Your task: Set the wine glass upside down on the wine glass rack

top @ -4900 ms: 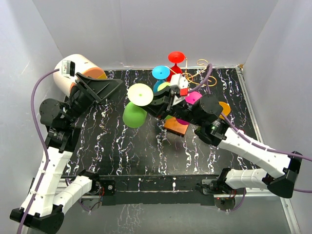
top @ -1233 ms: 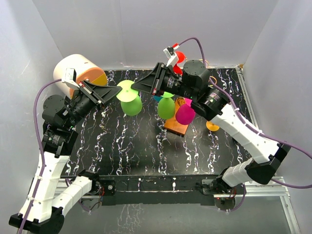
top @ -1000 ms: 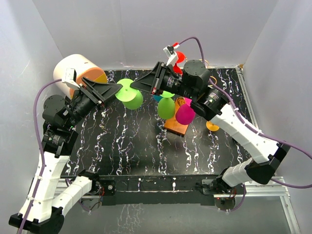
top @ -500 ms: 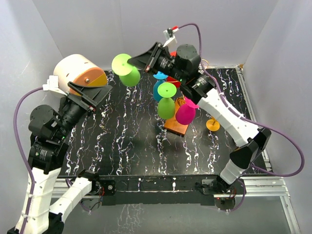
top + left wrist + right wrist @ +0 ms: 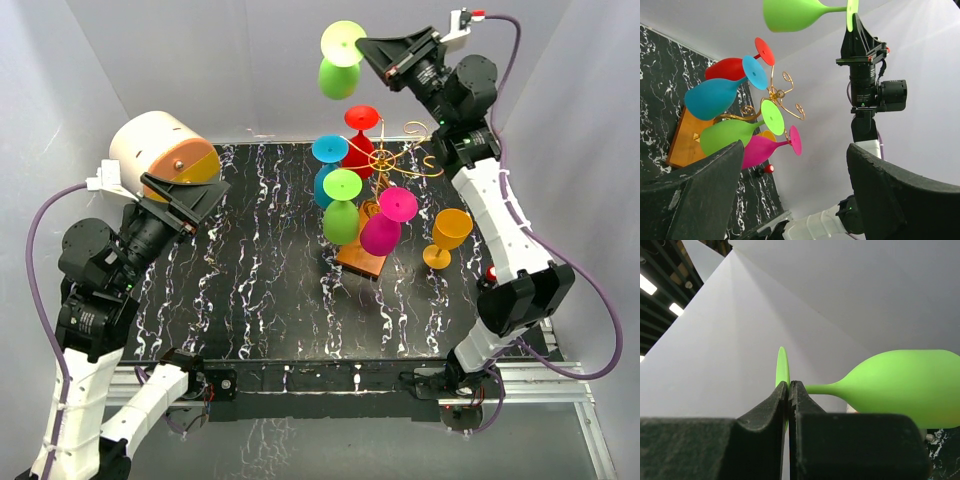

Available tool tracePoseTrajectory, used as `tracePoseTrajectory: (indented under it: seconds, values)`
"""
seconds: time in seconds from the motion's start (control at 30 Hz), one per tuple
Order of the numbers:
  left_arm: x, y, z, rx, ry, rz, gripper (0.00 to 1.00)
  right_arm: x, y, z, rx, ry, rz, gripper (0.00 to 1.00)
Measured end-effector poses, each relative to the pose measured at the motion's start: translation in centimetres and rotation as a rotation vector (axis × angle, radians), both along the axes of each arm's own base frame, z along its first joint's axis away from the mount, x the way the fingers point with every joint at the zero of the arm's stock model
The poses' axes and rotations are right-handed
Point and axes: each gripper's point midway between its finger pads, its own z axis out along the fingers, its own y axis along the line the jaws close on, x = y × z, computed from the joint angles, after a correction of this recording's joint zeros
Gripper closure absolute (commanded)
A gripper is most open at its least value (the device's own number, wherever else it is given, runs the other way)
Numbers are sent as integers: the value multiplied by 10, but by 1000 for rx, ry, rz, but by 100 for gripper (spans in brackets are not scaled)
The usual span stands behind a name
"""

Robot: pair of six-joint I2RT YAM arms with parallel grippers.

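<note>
My right gripper [image 5: 365, 46] is raised high over the back of the table, shut on the foot disc of a lime-green wine glass [image 5: 339, 76]. The glass hangs upside down in the air, its bowl [image 5: 905, 387] clear of everything, and the right gripper [image 5: 789, 389] pinches the disc's rim. Below and to the right stands the wine glass rack [image 5: 402, 160], gold scrolled wire on an orange-brown base [image 5: 360, 260]. My left gripper [image 5: 212, 192] is open and holds nothing, down at the left by the cylinder. From there the held wine glass [image 5: 790, 12] shows above the rack [image 5: 782, 97].
Red [image 5: 360, 140], blue [image 5: 328, 165], green [image 5: 341, 212] and magenta [image 5: 385, 228] glasses hang upside down on the rack. An orange glass [image 5: 445, 235] stands upright on the table right of it. A cream-and-orange cylinder [image 5: 160, 155] lies at the back left.
My left gripper opened, let go of the green glass and pulled back left. My right arm carried the glass by its foot up and rightward, to high above the rack.
</note>
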Motion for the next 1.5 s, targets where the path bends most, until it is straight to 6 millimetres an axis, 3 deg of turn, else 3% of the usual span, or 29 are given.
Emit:
tracePoseTrajectory:
  seconds: [0.1,0.3,0.43,0.67,0.87,1.03,1.5]
  values:
    - [1,-1,-4,2,8,-1,18,8,-26,-1,12,3,-53,100]
    - [5,-3,-14,5,36,-11,18,26,-97,-3,35,12,-213,100]
    - [7,-5,-17,5,45,-20,18,33,-126,-8,47,37,-278,100]
    - [7,-7,-21,8,53,-30,17,41,-125,-44,8,144,-286,100]
    - [8,-7,-22,15,51,-31,17,35,-128,-82,-42,242,-314,100]
    - [9,-8,-23,23,51,-32,17,27,-129,-97,-51,266,-315,100]
    - [12,-8,-28,48,56,-28,17,29,-121,-150,-88,397,-262,100]
